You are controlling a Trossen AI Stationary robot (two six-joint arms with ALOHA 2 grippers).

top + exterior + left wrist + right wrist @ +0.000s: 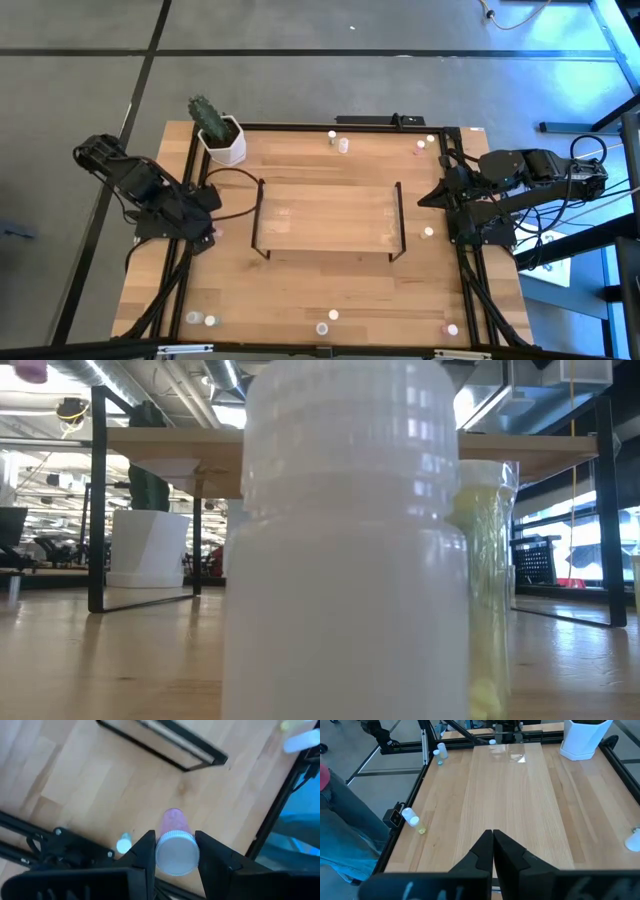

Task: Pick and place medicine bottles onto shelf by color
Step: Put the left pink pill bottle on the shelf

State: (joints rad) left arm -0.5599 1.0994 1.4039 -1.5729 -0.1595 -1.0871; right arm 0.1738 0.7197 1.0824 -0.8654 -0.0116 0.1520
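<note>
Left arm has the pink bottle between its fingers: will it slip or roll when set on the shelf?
The pink bottle looks smooth and round, so it may rotate in the left gripper. It is probably light. On the shelf, upright it should stand; on its side it would likely roll.

Counts, from the high view. Arms: two, each with one gripper, the left gripper (pixel 174 851) and the right gripper (pixel 493 836). Shelf (pixel 330 215): one, centre of frame. White pot with a cactus (pixel 222 140): one, upper left. Small bottles: eleven can be made out. Four lie near the top edge (pixel 343 146), one is right of centre (pixel 429 232), five lie along the bottom edge (pixel 322 328), and one pink bottle (pixel 173 820) sits at the left gripper. Most are too small for their colours to be told.
</note>
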